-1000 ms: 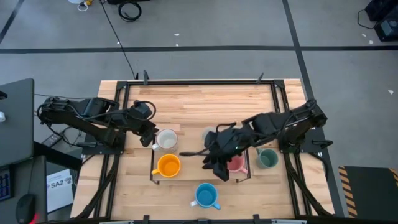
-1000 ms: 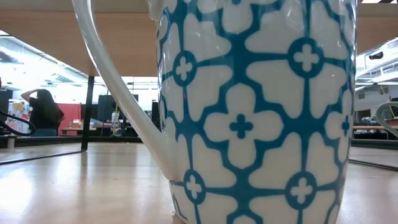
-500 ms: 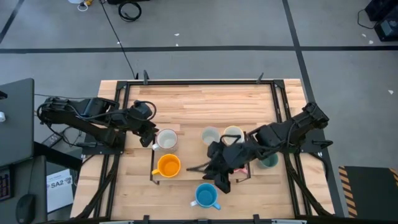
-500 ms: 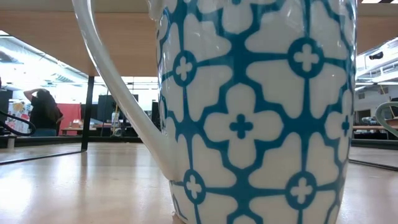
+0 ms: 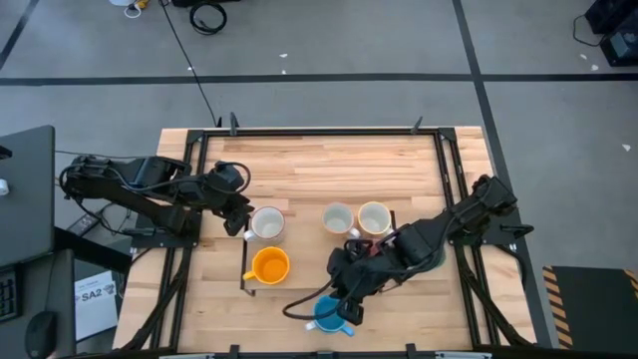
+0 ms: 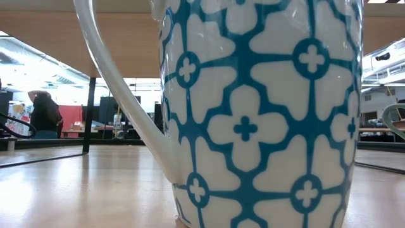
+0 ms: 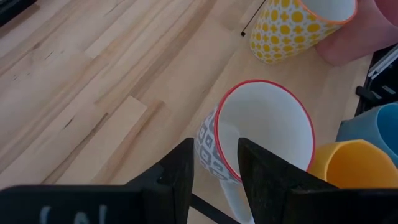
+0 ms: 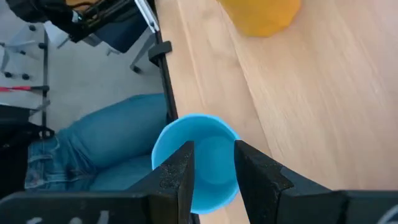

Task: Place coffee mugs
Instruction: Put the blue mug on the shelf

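Your right hand [image 8: 211, 163] hovers above the blue mug [image 8: 196, 158], fingers parted; your left hand [image 7: 214, 171] hovers well above the red-rimmed white mug on the bench [image 5: 329, 165].

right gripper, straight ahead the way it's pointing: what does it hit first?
Most likely the blue mug: the right gripper has its open fingers lined up over the rim, the mug straight ahead. How much gap remains is unclear.

left tool [image 5: 242, 214]: parted, raised | right tool [image 5: 339, 309]: parted, extended inward
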### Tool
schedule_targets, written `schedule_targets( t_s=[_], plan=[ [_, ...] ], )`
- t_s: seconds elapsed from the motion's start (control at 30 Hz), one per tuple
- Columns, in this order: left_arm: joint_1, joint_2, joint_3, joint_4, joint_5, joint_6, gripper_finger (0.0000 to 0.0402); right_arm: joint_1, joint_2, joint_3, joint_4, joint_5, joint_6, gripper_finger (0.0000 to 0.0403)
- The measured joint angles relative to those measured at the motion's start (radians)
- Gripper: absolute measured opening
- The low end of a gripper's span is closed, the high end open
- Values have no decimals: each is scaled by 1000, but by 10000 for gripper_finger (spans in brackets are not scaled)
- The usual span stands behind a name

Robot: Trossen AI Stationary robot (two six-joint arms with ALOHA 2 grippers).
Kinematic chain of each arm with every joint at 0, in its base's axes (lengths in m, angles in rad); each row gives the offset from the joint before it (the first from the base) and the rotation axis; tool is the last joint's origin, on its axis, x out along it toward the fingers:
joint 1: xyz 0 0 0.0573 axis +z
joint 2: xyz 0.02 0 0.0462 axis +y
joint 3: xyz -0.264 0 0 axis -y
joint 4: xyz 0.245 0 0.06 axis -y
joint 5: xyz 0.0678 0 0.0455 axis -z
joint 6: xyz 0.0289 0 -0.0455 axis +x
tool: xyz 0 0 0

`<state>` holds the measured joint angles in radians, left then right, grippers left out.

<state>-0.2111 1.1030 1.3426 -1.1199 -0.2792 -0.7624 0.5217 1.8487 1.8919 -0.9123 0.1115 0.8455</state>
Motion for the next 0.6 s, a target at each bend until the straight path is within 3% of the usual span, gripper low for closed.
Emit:
schedule_targets(
  t_s=[0.4, 0.6],
  plan=[
    [0, 0, 0, 0, 0, 23, 130, -5, 27, 1, 7, 21, -189, 118],
    [0, 0, 0, 0, 0, 23, 130, -19, 67, 1, 17, -31, -359, 118]
  ],
)
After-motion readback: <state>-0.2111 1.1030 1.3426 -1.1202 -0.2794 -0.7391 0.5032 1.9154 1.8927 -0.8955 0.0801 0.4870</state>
